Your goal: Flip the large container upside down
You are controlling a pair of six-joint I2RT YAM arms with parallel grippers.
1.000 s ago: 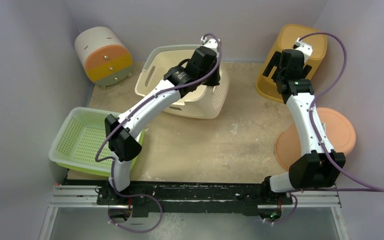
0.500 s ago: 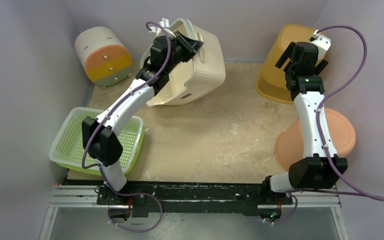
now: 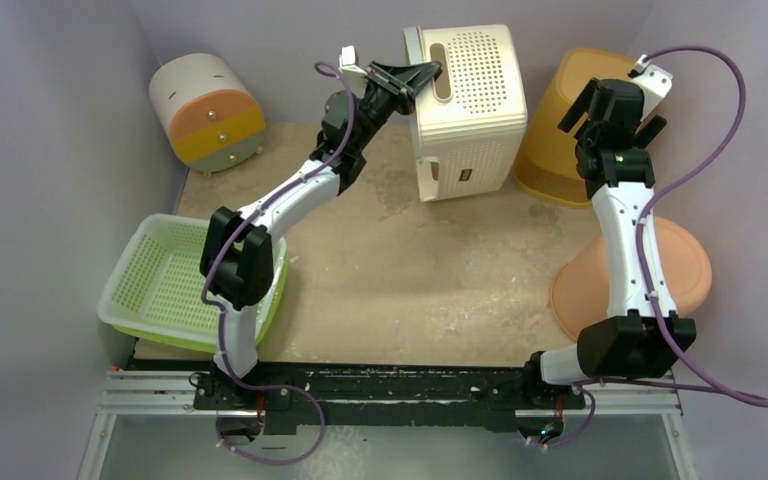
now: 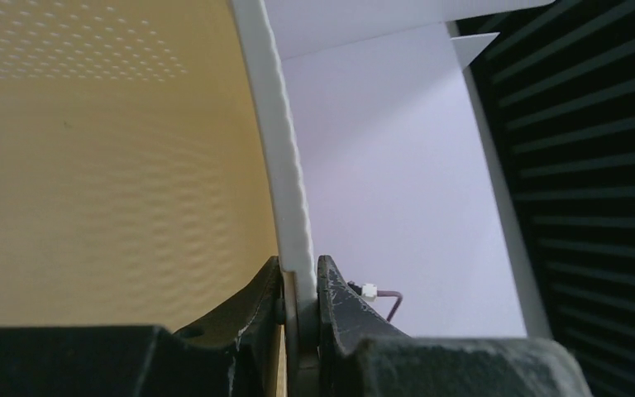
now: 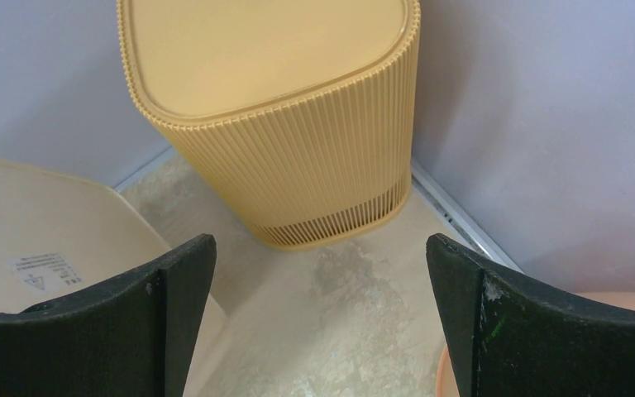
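Overhead view: the large container (image 3: 465, 100), a cream perforated basket, sat at the upper centre of the frame, tipped onto its side with its mouth toward the frame's left, a slotted, perforated wall facing up and a labelled wall facing the lower edge. Whether its lower edge touched the table (image 3: 410, 290) could not be told. The left gripper (image 3: 415, 78) met the container's rim at upper centre. In the left wrist view, the left gripper (image 4: 300, 285) had its fingers (image 4: 252, 302) drawn narrow, pinching the white rim (image 4: 285, 165) between them. The right gripper (image 3: 615, 100) hung at upper right, above the ribbed yellow bin (image 3: 550, 150). In the right wrist view, its fingers (image 5: 174, 306) were spread wide and held nothing, with the bin (image 5: 298, 124) beyond them. A green basket (image 3: 150, 290) lay at left and an orange disc (image 3: 680, 270) at right.
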